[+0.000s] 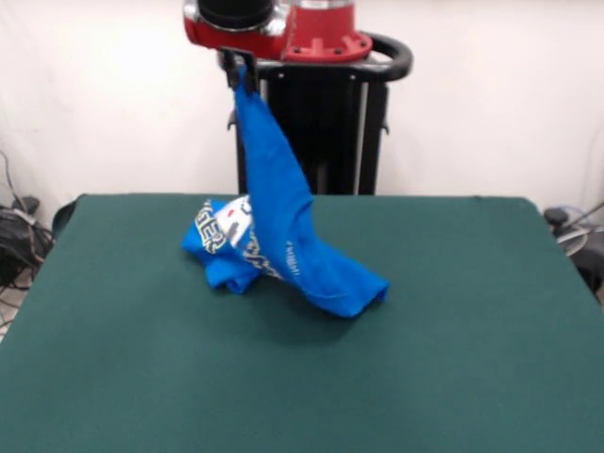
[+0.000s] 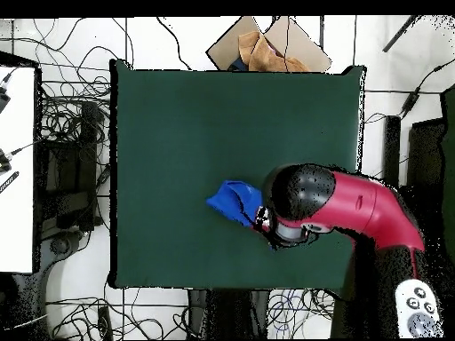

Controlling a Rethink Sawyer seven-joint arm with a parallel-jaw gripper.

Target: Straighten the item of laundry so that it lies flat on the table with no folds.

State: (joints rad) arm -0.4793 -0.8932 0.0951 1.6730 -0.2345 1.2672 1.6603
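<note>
The bright blue T-shirt (image 1: 279, 226) hangs from my gripper (image 1: 240, 75) near the top of the front view. My gripper is shut on one corner of the shirt and holds it high. The cloth stretches down in a taut strip to the green table (image 1: 453, 330). The lower part lies bunched on the table, with white print and lettering showing at its left side. In the overhead view only a blue piece of the shirt (image 2: 235, 201) shows left of the red arm (image 2: 355, 206); the arm hides the gripper there.
The black pedestal (image 1: 326, 132) stands behind the table's far edge. A brown cardboard box (image 2: 267, 49) lies beyond the table edge opposite the robot in the overhead view. Cables lie on the floor beside the table (image 2: 67, 115).
</note>
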